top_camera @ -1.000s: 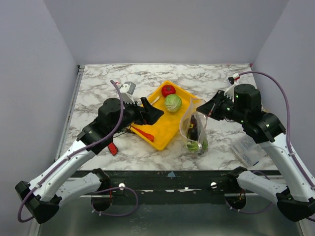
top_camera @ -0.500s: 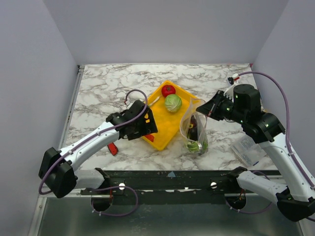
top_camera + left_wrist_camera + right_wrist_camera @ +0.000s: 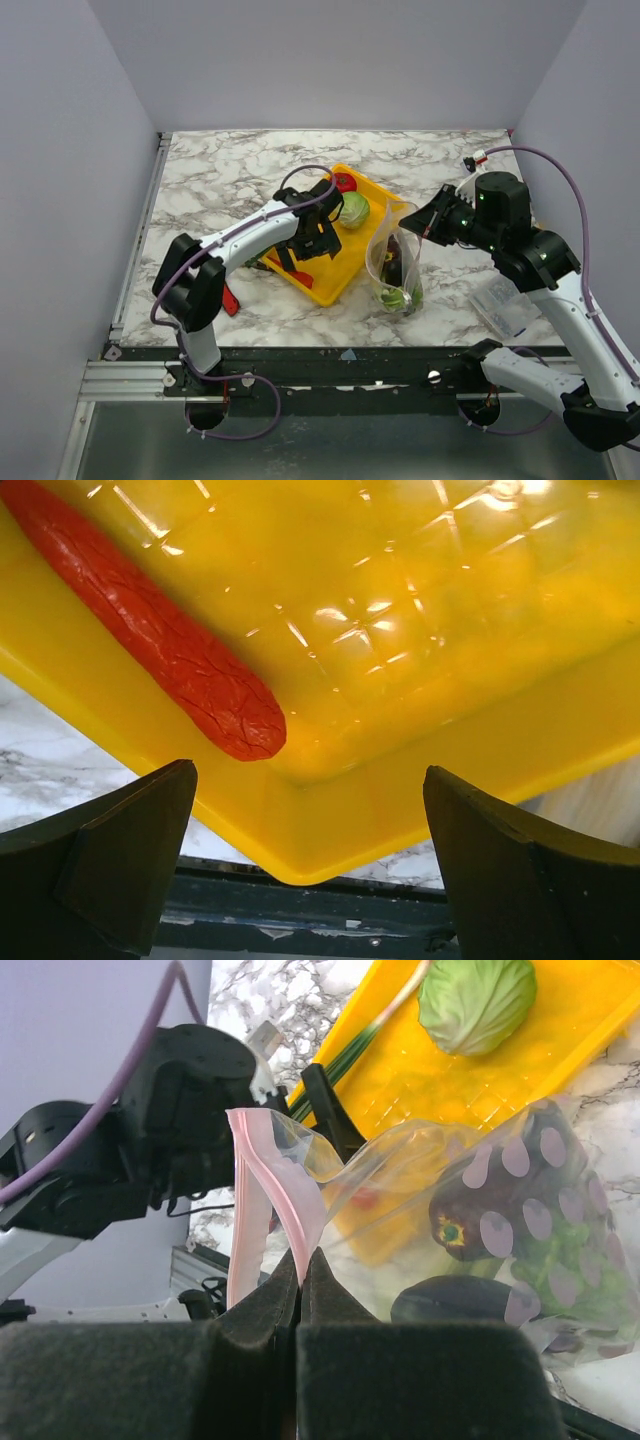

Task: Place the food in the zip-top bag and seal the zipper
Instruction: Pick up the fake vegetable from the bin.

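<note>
Left gripper (image 3: pixel 312 865): released, fingers spread wide, nothing between them. It hangs low over the near corner of the yellow tray (image 3: pixel 450 630). The red chili (image 3: pixel 170 650) lies on the tray floor just under it, nearer the left finger.

Right gripper (image 3: pixel 300 1278): clenched on the pink zipper (image 3: pixel 250 1200), holding up the mouth of the zip-top bag (image 3: pixel 400 1160). The bag stands on the marble table (image 3: pixel 200 180) just right of the tray.

In the bag: two purple eggplants (image 3: pixel 465 1222) and green food beneath, kind unclear.

In the tray's far end: cabbage (image 3: pixel 352 210), tomato (image 3: pixel 345 182), green onions (image 3: pixel 370 1035).
</note>
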`<move>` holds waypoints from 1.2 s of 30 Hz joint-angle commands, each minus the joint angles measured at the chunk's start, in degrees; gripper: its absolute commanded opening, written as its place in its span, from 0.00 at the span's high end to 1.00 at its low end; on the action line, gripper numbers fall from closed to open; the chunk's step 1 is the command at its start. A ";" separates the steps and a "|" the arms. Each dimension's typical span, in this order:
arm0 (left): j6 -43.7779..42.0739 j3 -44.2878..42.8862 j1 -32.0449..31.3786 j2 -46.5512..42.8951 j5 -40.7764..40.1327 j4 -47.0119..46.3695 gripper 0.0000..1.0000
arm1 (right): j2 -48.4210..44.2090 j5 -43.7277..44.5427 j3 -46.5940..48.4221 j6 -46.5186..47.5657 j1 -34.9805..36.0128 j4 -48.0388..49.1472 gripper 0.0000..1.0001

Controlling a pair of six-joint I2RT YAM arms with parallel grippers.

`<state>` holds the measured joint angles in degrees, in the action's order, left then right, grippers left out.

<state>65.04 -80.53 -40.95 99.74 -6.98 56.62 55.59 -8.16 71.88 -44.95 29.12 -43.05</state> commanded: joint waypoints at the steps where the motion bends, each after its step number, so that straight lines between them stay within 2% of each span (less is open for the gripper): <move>1: 5.15 -3.27 -0.04 4.29 -1.24 9.03 0.02 | -1.50 0.60 1.26 0.98 -0.33 0.34 0.99; 12: 6.95 -2.24 0.23 10.65 -2.43 6.35 0.02 | -1.05 0.71 2.22 1.34 -0.23 -0.50 0.99; 16: 6.36 -2.99 0.52 12.68 -3.66 5.88 0.06 | -1.13 0.70 2.42 1.35 -0.35 -0.56 0.99; 20: 5.05 -4.50 0.59 14.10 -5.47 5.61 0.22 | -1.27 0.78 2.14 1.16 -0.30 -0.59 0.99; 25: 4.53 -4.90 0.57 13.90 -6.85 5.61 0.32 | -1.18 0.70 1.78 0.99 -0.30 -0.31 0.99; 30: 3.81 -4.77 0.59 13.20 -7.77 5.69 0.50 | -0.77 0.38 1.44 0.82 -0.28 0.32 0.99; 34: 2.63 -4.55 0.54 12.13 -8.05 5.61 0.78 | -0.64 0.21 1.20 0.65 -0.25 0.65 1.00; 36: 2.01 -4.46 0.45 11.18 -8.13 5.96 0.88 | -0.60 0.23 1.16 0.50 -0.24 0.81 0.99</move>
<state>68.77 -84.01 -40.51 113.49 -12.71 61.98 55.33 -8.14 71.94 -44.10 29.12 -43.35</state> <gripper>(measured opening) 0.307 0.006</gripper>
